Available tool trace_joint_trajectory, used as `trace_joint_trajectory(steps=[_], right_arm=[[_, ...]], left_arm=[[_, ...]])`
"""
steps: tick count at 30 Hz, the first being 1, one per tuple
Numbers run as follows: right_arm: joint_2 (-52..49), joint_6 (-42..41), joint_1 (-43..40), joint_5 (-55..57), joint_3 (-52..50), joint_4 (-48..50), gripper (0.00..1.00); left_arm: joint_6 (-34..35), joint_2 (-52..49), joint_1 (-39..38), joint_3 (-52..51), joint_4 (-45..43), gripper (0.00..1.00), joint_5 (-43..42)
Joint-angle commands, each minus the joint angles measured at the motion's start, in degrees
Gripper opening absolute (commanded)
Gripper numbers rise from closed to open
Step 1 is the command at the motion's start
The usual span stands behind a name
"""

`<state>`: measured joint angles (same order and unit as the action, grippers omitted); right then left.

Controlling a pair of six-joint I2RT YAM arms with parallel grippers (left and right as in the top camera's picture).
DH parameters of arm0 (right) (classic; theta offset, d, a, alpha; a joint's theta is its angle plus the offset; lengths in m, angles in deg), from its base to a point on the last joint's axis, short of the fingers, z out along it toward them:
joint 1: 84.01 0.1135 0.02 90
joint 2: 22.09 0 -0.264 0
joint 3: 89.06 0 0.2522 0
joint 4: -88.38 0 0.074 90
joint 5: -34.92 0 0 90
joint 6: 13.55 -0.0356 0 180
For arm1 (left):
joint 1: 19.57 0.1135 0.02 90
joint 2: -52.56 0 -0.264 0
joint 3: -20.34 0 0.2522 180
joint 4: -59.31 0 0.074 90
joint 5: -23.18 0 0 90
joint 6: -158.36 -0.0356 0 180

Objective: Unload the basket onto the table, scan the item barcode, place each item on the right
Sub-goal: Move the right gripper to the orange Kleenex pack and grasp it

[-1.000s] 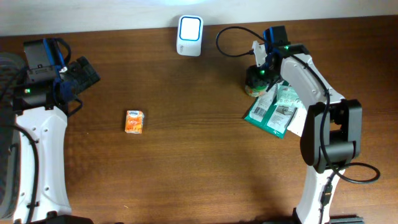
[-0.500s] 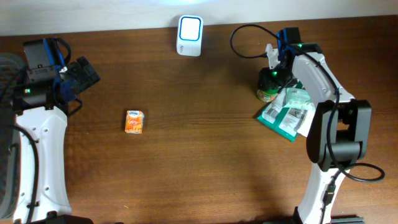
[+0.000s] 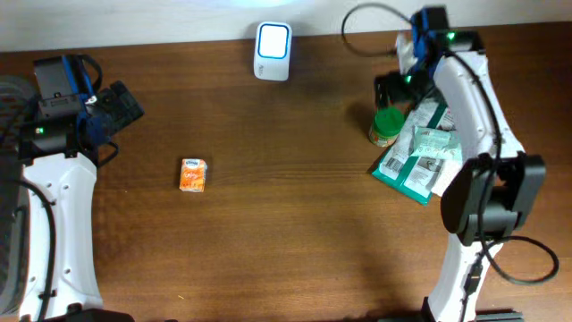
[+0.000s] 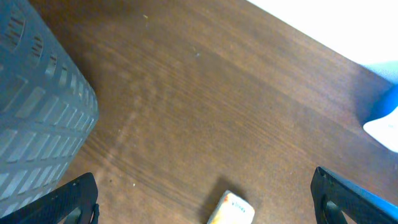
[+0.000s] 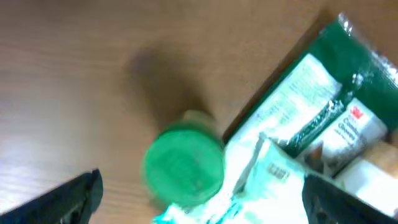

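We take the jar (image 3: 384, 125) as the item. It stands upright, right of the scanner (image 3: 273, 40) and nearer the arms' side. The packets (image 3: 420, 156) lie just beyond it, farther from the scanner. The right gripper (image 3: 399, 83) hangs above the jar with jaws wide apart, gripping nothing. The left gripper (image 3: 112, 107), far left of the scanner, also has its jaws apart and is empty.

The jar looks small, stiff and light, and we judge its smooth round wall slippery. We would pinch across the body just under the green lid (image 5: 183, 165). That is probably the safest hold, though the blurred wrist view hides the label, so we cannot place the barcode.
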<state>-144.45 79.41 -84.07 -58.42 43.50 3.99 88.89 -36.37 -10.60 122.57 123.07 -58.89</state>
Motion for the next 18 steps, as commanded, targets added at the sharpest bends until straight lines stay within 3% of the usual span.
trace_joint_trajectory(steps=[1, 3, 6, 9, 12, 15, 18], right_arm=[[1.8, -6.9, 3.0, -14.0, 9.5, -3.6, 0.98], [1.8, -6.9, 6.0, -25.2, 10.0, -1.8, 0.98], [0.5, -6.9, 12.8, -29.0, 10.0, 2.7, 0.98], [-0.2, -6.2, 21.1, -24.9, 8.7, 5.2, 0.99], [-1.1, -6.5, 27.6, -17.0, 8.7, 5.8, 0.92], [-2.6, -7.6, 31.9, -16.9, 8.7, 7.7, 0.88], [-6.4, -14.4, 34.4, -17.0, 8.7, 8.8, 0.87]], left_arm=[[-0.5, 0.9, -0.1, 0.8, -0.2, 0.99, -0.2], [-0.5, 0.9, -0.1, 0.8, -0.2, 0.99, -0.2], [-0.5, 0.9, -0.1, 0.8, -0.2, 0.99, -0.2], [-0.5, 0.9, -0.1, 0.8, -0.2, 0.99, -0.2], [-0.5, 0.9, -0.1, 0.8, -0.2, 0.99, -0.2], [-0.5, 0.9, -0.1, 0.8, -0.2, 0.99, -0.2], [-0.5, 0.9, -0.1, 0.8, -0.2, 0.99, -0.2]])
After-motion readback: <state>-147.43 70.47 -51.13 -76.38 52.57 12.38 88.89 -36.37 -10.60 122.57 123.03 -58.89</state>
